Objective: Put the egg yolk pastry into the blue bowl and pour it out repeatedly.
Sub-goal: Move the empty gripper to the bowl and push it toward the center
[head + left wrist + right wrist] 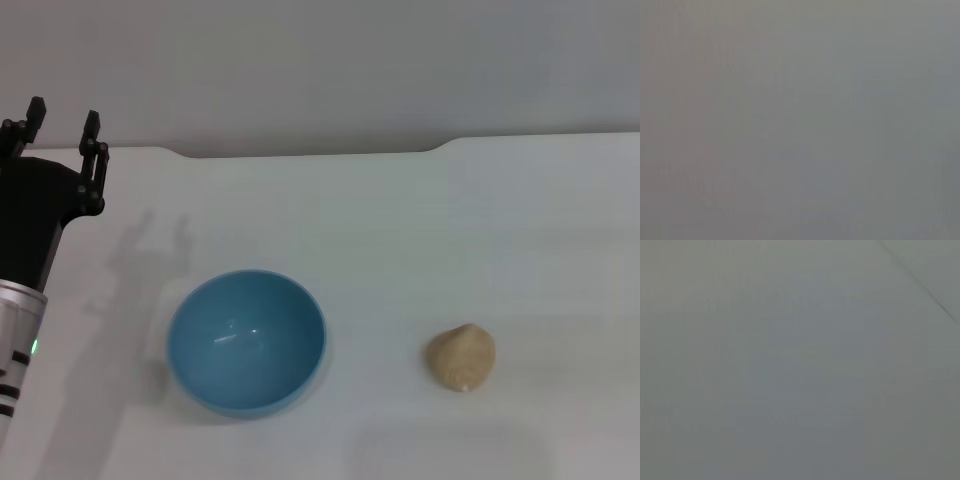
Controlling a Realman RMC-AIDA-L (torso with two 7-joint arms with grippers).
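Observation:
In the head view the blue bowl (246, 341) stands upright and empty on the white table, left of centre near the front. The egg yolk pastry (461, 357), a small tan dome, lies on the table to the bowl's right, well apart from it. My left gripper (62, 120) is raised at the far left, behind and left of the bowl, its fingers pointing away from me, open and holding nothing. My right gripper is out of view. Both wrist views show only plain grey surface.
The white table (400, 230) reaches back to a far edge with a shallow step near the grey wall. Bare table surface lies between the bowl and the pastry and behind both.

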